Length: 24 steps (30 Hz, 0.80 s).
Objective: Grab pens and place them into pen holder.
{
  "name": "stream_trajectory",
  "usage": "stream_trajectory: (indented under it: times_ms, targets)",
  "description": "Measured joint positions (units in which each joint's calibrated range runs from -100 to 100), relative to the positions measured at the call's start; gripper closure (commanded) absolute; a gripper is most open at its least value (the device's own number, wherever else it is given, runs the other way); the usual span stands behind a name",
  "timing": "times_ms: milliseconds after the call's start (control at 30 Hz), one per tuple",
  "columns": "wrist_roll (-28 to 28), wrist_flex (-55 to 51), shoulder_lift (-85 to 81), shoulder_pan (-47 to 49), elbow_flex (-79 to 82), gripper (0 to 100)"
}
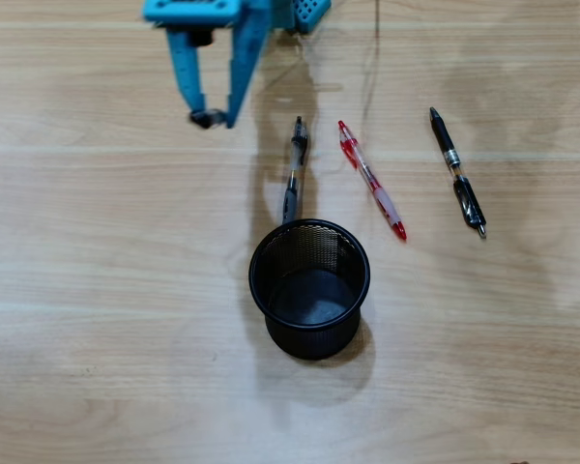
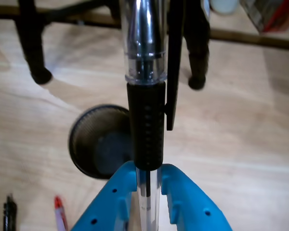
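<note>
Wrist view shows the end effector (image 2: 147, 192) clamped on a black-and-clear pen (image 2: 145, 96), its long axis running straight away from the camera, with the pen holder (image 2: 94, 144) just left of it. Overhead view places the end effector (image 1: 210, 118) upper-left of the pen holder (image 1: 309, 275), with the held pen barely visible there.

No text, label, brand or number is showing readably in either view; the pens (image 1: 371, 180) are carrying no legible print.

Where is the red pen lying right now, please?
In the overhead view the red pen lies slanted on the table, right of the mesh pen holder, between two black pens.
</note>
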State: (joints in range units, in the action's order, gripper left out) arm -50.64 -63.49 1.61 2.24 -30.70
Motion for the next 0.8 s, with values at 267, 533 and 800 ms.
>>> stream_trajectory:
  times_ms: [267, 533, 800]
  targets:
    - [-2.7, 20.3, 3.2, 9.4, 7.2, 98]
    - [-2.7, 42.8, 11.6, 12.8, 15.0, 98]
    - [-2.7, 55.2, 15.3, 11.7, 22.5, 98]
